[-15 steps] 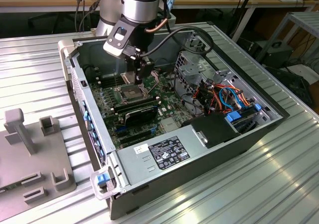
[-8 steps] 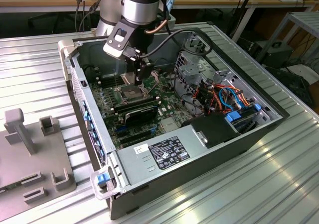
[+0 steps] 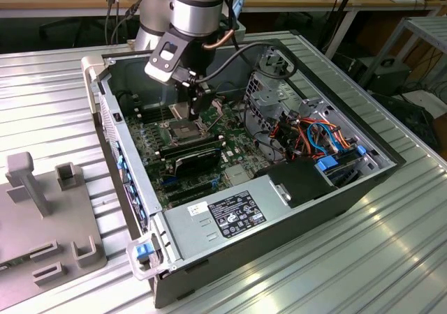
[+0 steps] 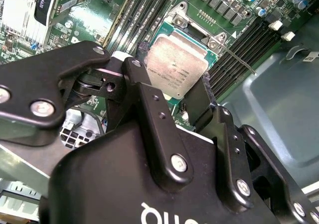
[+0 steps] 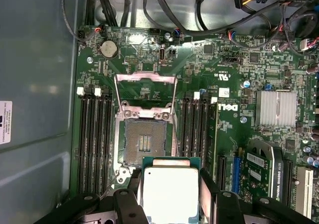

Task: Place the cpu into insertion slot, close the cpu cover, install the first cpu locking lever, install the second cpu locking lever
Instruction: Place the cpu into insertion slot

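Gripper (image 5: 170, 186): we see it clamped on the cpu (image 5: 169, 193), one black finger (image 5: 207, 184) on each of two opposite edges.
Cpu: we mark it as held metal top up over the motherboard (image 5: 224, 64). It is not seated. In the first wrist view it overlaps one edge of the slot.
Slot (image 5: 144, 143): we see the dark centre bare, with memory slots (image 5: 94, 134) on both sides.
Cover (image 5: 144, 76): we log it as flipped open, off the slot, on the side away from the cpu.
Arm: in the exterior view we see it reaching down into the open PC case (image 3: 209, 258).
Case: we see it lying on the ribbed metal counter (image 3: 363, 258).
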`<state>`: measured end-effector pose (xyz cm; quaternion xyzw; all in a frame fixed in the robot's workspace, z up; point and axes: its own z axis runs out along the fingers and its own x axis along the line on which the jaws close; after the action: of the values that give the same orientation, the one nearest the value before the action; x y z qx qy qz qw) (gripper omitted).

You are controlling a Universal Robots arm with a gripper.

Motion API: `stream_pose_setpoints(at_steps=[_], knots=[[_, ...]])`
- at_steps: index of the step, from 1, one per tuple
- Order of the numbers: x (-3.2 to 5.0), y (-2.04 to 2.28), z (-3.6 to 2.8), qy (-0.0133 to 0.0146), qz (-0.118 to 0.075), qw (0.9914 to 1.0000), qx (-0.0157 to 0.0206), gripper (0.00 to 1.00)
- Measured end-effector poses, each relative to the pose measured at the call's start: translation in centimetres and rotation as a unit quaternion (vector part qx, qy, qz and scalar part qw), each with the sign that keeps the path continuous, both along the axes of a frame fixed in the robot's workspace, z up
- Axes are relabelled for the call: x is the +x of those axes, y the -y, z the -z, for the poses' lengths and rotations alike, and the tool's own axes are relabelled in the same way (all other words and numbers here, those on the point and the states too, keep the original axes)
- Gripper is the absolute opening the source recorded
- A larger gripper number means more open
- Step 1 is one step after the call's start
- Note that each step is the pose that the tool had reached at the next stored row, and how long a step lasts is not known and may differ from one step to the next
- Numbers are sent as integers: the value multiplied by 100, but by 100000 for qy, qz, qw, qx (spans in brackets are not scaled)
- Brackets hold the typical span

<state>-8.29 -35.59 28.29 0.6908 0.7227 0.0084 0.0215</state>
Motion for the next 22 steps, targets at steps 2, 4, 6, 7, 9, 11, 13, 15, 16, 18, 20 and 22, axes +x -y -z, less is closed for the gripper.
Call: stream_pose_setpoints(at_steps=[2, 4, 6, 7, 9, 11, 13, 15, 16, 18, 20, 22], knots=[[0, 0, 9, -1, 0, 100000, 0, 55], [0, 0, 17, 0, 0, 100000, 0, 55], [0, 0, 24, -1, 2, 100000, 3, 55], [0, 0, 27, 0, 2, 100000, -1, 55], [0, 0, 35, 0, 0, 100000, 0, 55], [0, 0, 43, 2, 2, 100000, 1, 55], [0, 0, 50, 0, 1, 100000, 1, 55], [0, 0, 59, 5, 0, 100000, 7, 55], [0, 0, 63, 4, 1, 100000, 4, 55], [0, 0, 71, 0, 2, 100000, 1, 55], [0, 0, 77, 1, 2, 100000, 3, 55], [0, 0, 82, 3, 0, 100000, 3, 55]])
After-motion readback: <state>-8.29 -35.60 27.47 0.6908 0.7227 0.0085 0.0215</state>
